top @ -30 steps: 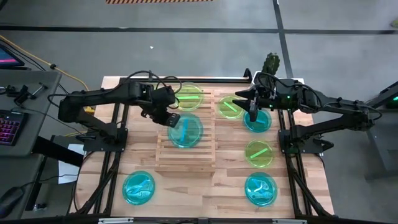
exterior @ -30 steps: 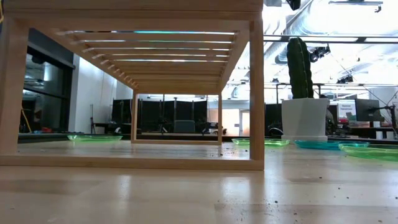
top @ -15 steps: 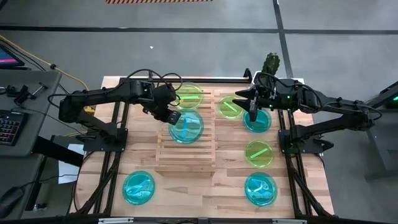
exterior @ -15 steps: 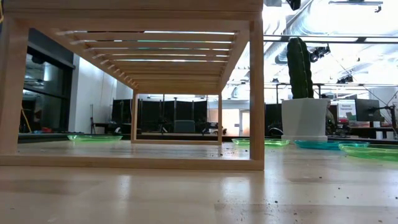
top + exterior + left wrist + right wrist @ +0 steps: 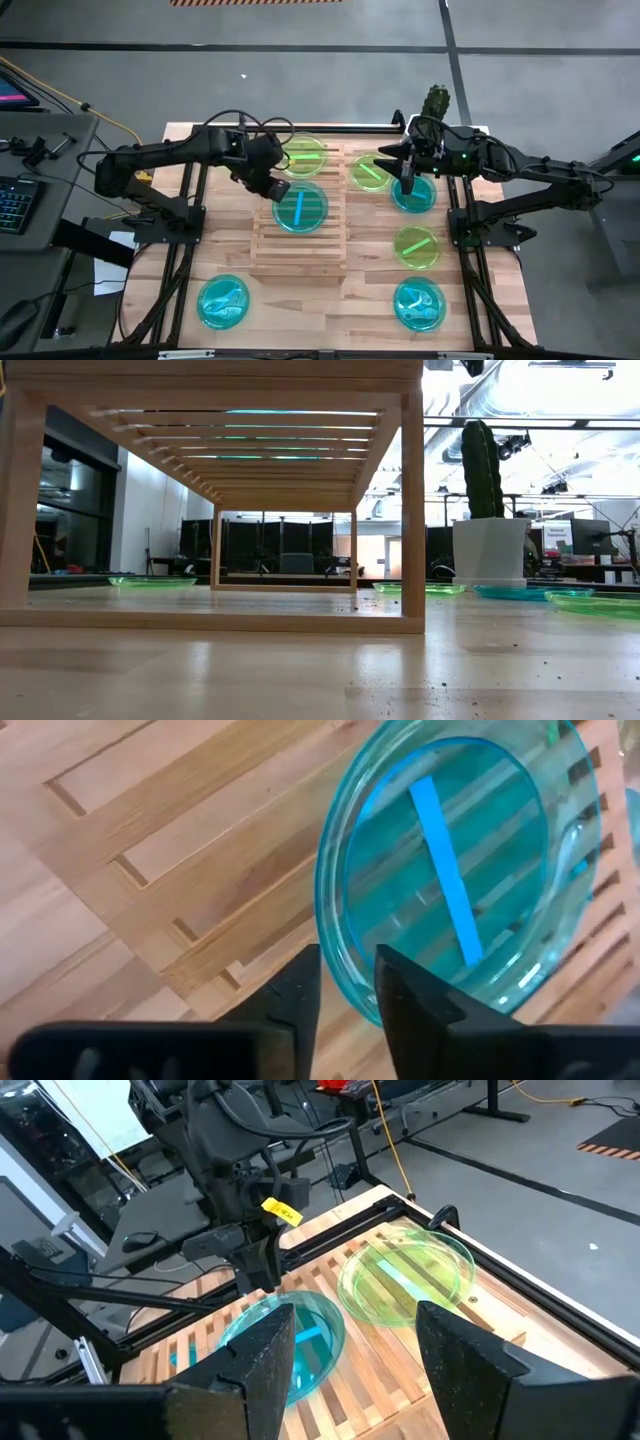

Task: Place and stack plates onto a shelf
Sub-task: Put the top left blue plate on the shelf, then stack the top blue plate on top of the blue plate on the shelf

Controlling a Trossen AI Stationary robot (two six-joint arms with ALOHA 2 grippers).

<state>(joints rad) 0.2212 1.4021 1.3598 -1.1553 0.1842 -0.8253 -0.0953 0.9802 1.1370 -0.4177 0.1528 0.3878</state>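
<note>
The shelf point(image 5: 300, 235) is a light slatted rack in the middle of the table. A blue plate point(image 5: 300, 208) lies flat on its slats, and a green plate point(image 5: 303, 155) lies at its far end. My left gripper point(image 5: 272, 186) points down at the blue plate's left rim, fingers a little apart with the rim point(image 5: 338, 982) in the gap. My right gripper point(image 5: 405, 175) hovers open, with nothing between its fingers, above a green plate point(image 5: 370, 172) and a blue plate point(image 5: 413, 192) on the table right of the shelf. My left gripper comes at the blue plate's left rim point(image 5: 338, 982) slanting down from the table's left, one finger point(image 5: 300, 995) outside the rim and one point(image 5: 405, 1000) over the plate's inside. I cannot tell whether either finger touches it. The plate lies flat on the slats.
More plates lie on the table: a green one point(image 5: 415, 245) and a blue one point(image 5: 418, 303) at the right, and a blue one point(image 5: 222, 300) at the near left. A cactus in a white pot point(image 5: 437, 101) stands at the far right corner.
The blue plate, tilted over the shelf a second ago, has come down and now lies flat on the slats, its bar pointing from far to near. Seen from below in the low view, more of its colour shows through the slats.
</note>
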